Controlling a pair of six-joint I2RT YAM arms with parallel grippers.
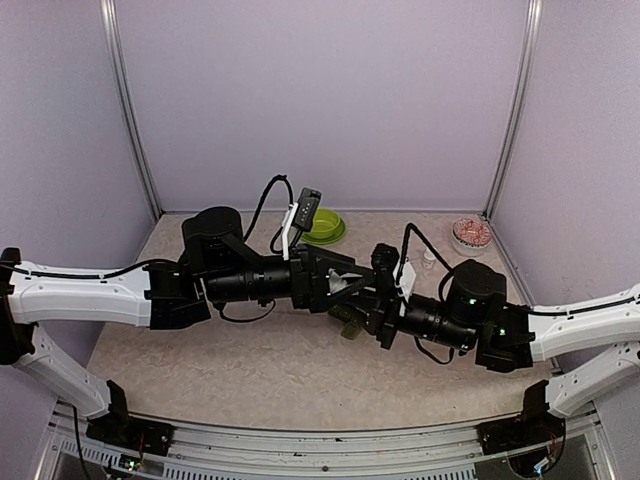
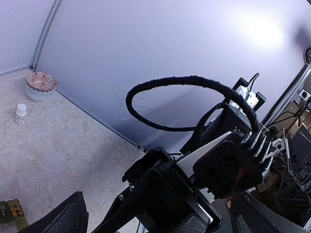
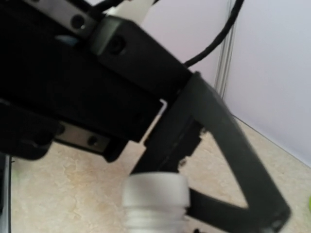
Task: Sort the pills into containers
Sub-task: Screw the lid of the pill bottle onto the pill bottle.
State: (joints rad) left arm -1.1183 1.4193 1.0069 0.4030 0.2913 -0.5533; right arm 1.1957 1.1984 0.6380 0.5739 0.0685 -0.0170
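My right gripper (image 1: 368,298) is shut on a small white bottle (image 3: 154,204) with a white cap, held at the table's middle. My left gripper (image 1: 338,283) faces it from the left with its fingers (image 2: 68,218) wide apart, close to the bottle's cap. One left finger (image 3: 228,145) shows just behind the cap. The dark green pill box (image 2: 12,212) lies on the table below the grippers; it also shows in the top view (image 1: 352,325). No loose pills can be made out.
A lime green bowl (image 1: 325,228) stands at the back middle. A pink patterned bowl (image 1: 471,232) stands at the back right, with another small white bottle (image 1: 429,260) beside it. Both show in the left wrist view: bowl (image 2: 41,83), bottle (image 2: 20,114).
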